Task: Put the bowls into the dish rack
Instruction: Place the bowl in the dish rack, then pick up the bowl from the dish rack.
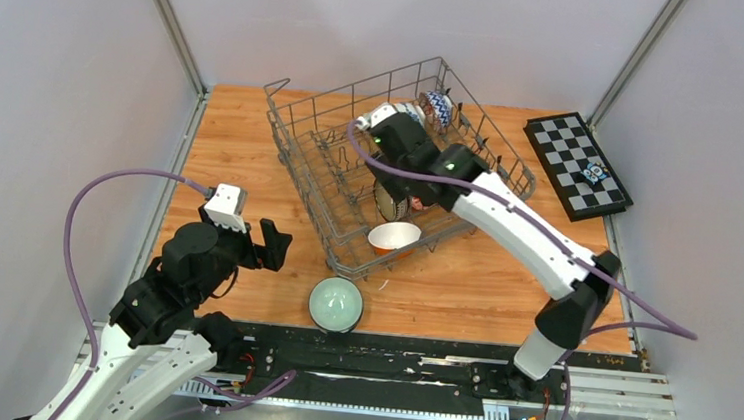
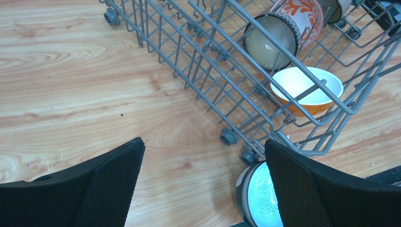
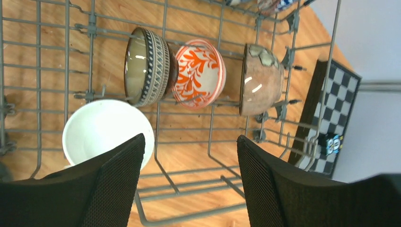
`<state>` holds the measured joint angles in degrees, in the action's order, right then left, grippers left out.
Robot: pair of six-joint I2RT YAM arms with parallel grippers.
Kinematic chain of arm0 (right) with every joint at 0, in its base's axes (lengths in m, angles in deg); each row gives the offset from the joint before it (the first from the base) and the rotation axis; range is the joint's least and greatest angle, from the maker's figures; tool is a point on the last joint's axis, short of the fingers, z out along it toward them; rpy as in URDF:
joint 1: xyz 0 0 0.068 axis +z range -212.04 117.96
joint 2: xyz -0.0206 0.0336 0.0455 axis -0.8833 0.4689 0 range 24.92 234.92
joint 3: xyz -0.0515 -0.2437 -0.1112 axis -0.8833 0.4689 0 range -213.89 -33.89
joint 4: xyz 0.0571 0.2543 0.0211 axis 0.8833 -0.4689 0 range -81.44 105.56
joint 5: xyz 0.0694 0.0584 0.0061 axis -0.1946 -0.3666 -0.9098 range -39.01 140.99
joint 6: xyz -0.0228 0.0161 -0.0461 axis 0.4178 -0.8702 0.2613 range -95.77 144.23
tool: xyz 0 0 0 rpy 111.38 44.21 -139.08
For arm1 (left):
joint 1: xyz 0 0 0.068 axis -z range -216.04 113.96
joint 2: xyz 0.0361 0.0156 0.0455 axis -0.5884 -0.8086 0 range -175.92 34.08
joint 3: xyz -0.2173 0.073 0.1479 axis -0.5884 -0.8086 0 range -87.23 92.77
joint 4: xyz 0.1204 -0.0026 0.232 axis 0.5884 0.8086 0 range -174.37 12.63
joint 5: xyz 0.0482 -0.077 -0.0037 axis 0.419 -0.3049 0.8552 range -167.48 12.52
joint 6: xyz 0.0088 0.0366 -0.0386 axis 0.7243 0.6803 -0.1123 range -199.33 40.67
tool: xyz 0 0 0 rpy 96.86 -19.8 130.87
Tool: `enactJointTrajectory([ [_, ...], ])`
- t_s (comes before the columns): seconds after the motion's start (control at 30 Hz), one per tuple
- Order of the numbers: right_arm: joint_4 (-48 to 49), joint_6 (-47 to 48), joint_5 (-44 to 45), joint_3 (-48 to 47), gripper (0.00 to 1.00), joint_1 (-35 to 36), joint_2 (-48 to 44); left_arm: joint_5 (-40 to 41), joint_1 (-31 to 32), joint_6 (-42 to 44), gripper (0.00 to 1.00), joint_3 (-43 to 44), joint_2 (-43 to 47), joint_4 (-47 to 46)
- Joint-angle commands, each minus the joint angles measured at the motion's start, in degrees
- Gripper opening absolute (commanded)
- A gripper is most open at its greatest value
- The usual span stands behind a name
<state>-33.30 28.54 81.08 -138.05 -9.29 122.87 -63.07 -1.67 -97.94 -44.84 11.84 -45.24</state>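
While the dish rack [image 1: 292, 152] sits at centre, the right gripper [image 3: 189, 156] hangs over it, jaws apart and empty; the left gripper [image 2: 204, 151] gapes wide, holding nothing. An orange bowl [image 1: 393, 237] lies racked, a pale green bowl [image 1: 336, 303] on the table [image 1: 234, 129] just outside.

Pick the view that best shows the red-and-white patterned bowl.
Right wrist: the red-and-white patterned bowl stands on edge in the dish rack, its pattern plainly visible. Left wrist shows only part behind a beige bowl; from the top, the right arm hides it.
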Motion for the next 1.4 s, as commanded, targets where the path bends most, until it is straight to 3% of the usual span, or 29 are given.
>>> enactJointTrajectory([
  [0.0,-8.2,-5.6,-11.3,2.5,0.71,-5.6,-6.4,0.6,0.2,0.3,1.00,-0.5,-0.4,-0.4],
  [0.23,-11.7,-8.3,-21.2,8.0,0.69,-12.8,-6.0,0.1,0.2,0.3,1.00,-0.6,-0.6,-0.6],
  [0.53,-13.0,-9.9,-36.4,7.3,0.68,-18.5,2.3,-1.6,0.2,0.7,1.00,-0.8,0.3,-1.0],
  [0.8,-16.8,-10.2,-40.3,2.8,0.66,-19.5,12.9,-3.6,0.2,1.0,1.00,-0.9,0.8,-1.5],
  [1.07,-17.4,-10.9,-41.2,4.8,0.59,-19.7,16.5,-4.8,0.2,1.3,1.00,-1.1,1.8,-2.0],
  [1.23,-18.0,-10.7,-44.3,6.7,0.52,-19.6,17.6,-5.1,0.2,1.5,1.00,-1.2,2.4,-2.1],
  [1.37,-18.0,-11.0,-47.1,7.8,0.37,-19.8,17.6,-5.1,0.2,1.5,1.00,-1.1,3.0,-2.2],
])
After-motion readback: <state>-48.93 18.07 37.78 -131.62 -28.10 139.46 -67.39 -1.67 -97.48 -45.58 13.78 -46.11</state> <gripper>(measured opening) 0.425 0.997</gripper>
